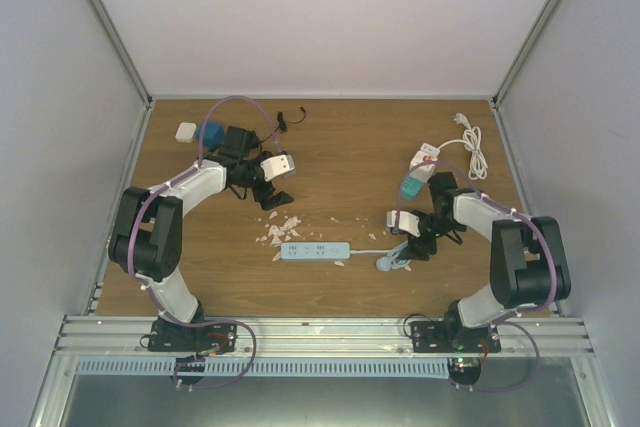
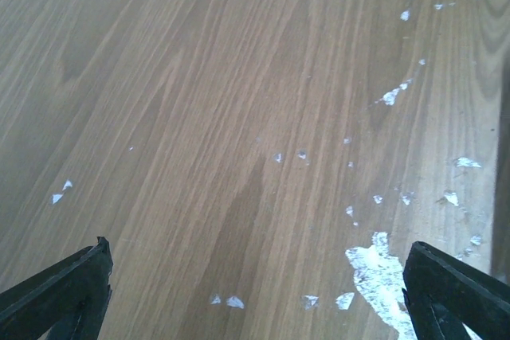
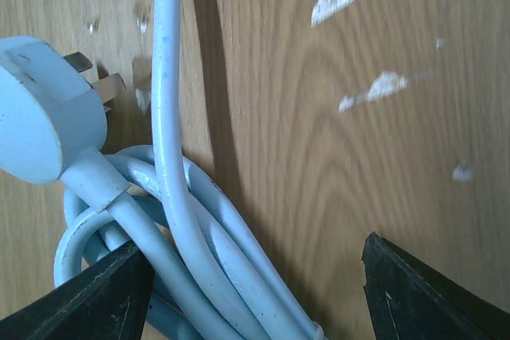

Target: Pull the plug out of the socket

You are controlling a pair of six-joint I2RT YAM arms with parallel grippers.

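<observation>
Right, we start at the right gripper point(image 3: 256, 248): its jaws stand partly apart, straddling the coiled pale-blue cable point(image 3: 199, 220). The coil sits against the finger point(image 3: 96, 300) on the left of the wrist view. The other finger point(image 3: 430, 292) is clear of it, with bare wood between, so we call that released, nothing clamped.

Just beyond the coil lies the plug point(image 3: 44, 109), round and pale blue. It is flat on the tabletop point(image 3: 319, 157), metal prongs bare and out of any socket. From above we see the cable running left to the power strip point(image 1: 315, 250), which lies near the middle of the tabletop, apart from the plug. Any marking on the strip is too small for us to read.

Over to the left gripper point(image 2: 256, 251): jaws spread wide, holding nothing, over bare wood dotted with white flecks point(image 2: 378, 264).

Further back sit a white adapter point(image 1: 185, 131), a blue block point(image 1: 213, 134) and a black cable point(image 1: 290, 119). On the right, a coiled white cord point(image 1: 472, 147) lies beside a small white box point(image 1: 425, 155).
</observation>
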